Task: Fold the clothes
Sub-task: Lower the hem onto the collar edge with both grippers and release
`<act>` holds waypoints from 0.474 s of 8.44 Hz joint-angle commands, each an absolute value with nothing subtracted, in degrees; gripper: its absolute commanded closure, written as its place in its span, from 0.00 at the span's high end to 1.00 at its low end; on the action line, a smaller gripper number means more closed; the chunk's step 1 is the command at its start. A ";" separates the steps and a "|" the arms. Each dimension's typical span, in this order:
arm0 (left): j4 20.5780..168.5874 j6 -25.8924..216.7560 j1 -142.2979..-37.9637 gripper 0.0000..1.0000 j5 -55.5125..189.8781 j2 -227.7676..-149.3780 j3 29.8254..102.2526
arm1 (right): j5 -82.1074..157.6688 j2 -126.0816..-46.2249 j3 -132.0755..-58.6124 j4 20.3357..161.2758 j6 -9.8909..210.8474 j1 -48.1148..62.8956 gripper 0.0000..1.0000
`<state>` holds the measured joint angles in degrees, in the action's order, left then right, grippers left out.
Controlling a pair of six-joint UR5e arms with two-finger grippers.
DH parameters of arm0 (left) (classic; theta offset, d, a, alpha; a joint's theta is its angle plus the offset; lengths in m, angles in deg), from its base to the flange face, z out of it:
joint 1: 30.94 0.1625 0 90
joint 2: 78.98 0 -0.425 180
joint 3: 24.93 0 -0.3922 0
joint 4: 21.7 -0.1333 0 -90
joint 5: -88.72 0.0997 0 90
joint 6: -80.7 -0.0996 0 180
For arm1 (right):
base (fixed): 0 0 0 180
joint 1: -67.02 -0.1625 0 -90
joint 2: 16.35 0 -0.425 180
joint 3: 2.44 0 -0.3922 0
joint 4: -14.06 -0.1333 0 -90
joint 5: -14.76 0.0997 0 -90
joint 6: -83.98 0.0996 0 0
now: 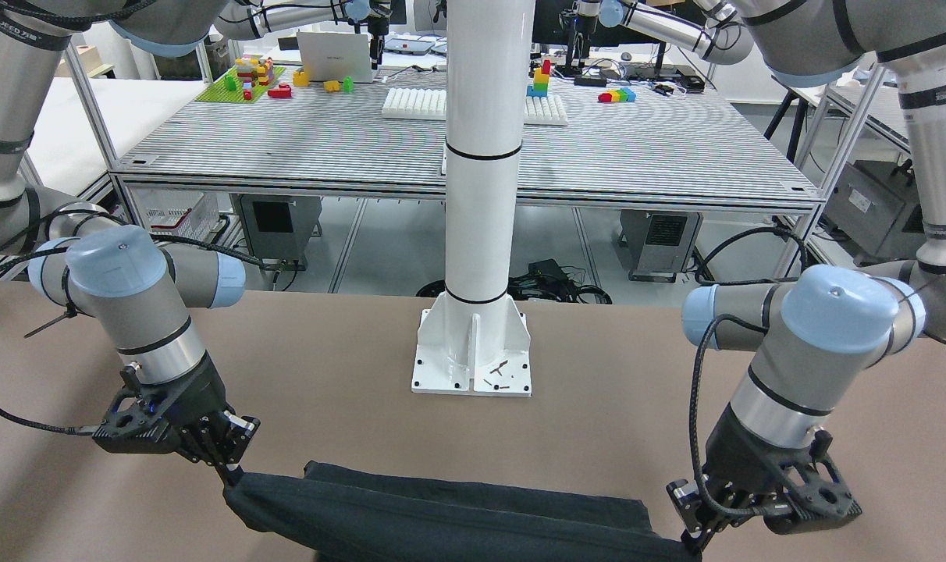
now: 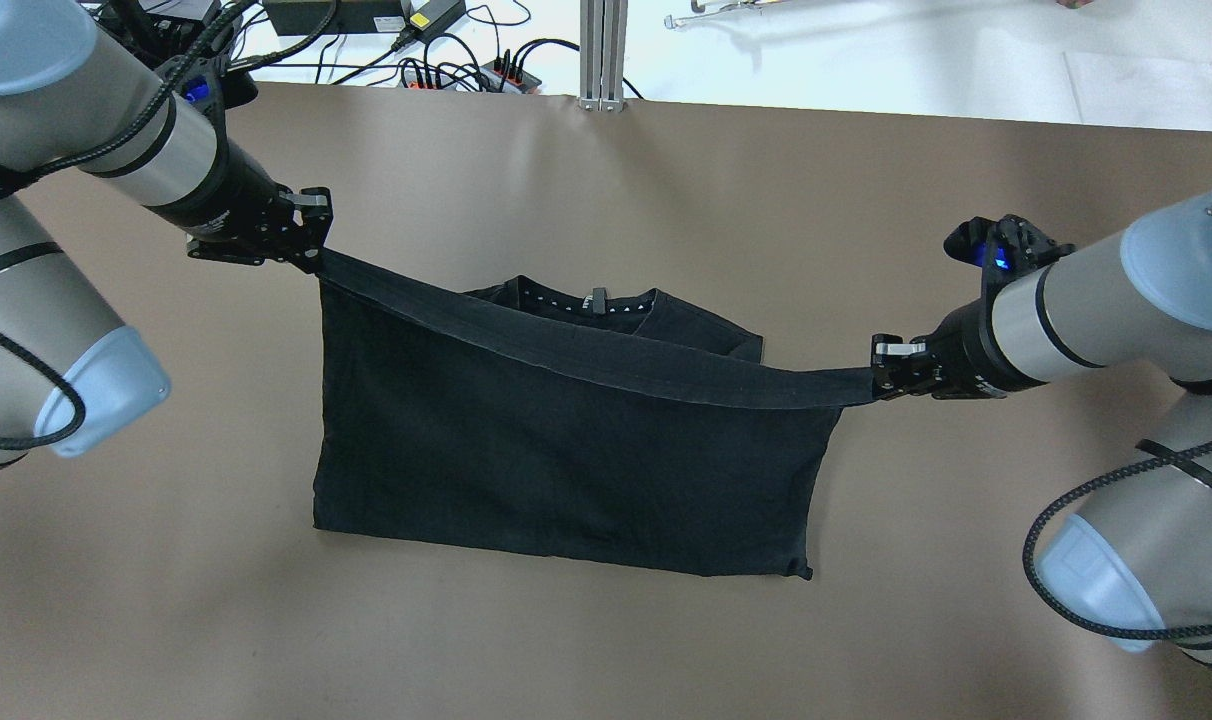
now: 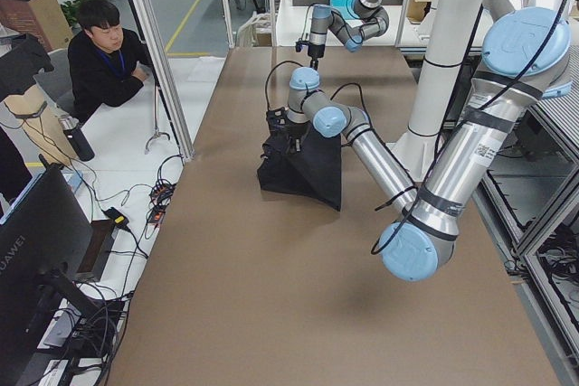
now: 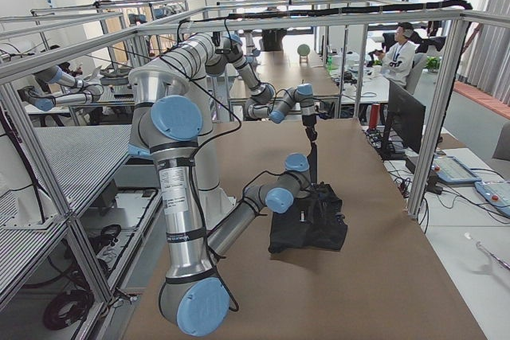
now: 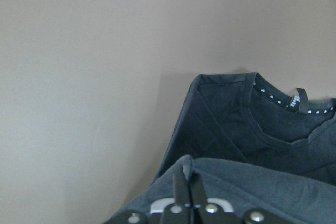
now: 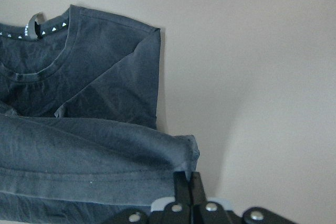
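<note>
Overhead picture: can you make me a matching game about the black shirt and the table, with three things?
Things:
1. shirt hem
2. shirt collar
3. table

States:
A. brown
B. lying on the table
C. lifted off the table and stretched out

Pairs: 1-C, 2-B, 3-A

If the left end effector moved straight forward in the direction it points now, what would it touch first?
The left end effector is shut on the lifted hem of the garment, so it would push into that fabric first. Beyond it, probably the collar part lying on the table; depth is unclear.
</note>
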<state>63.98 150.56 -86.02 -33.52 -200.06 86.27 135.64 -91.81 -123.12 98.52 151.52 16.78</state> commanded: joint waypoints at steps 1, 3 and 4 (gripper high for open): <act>73.97 150.40 -86.48 0.00 -32.93 -202.03 74.69 | 133.42 -87.03 -116.54 98.17 151.57 16.75 0.00; 80.85 150.40 -86.22 0.00 -30.40 -202.81 67.91 | 132.45 -85.61 -112.15 97.99 150.17 16.84 0.00; 82.26 150.40 -85.78 0.00 -29.16 -204.12 64.31 | 132.18 -83.86 -108.56 97.91 149.64 17.10 0.00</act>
<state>77.70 150.40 -86.32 -31.58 -202.45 71.09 133.07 -86.51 -114.31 98.06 150.85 16.80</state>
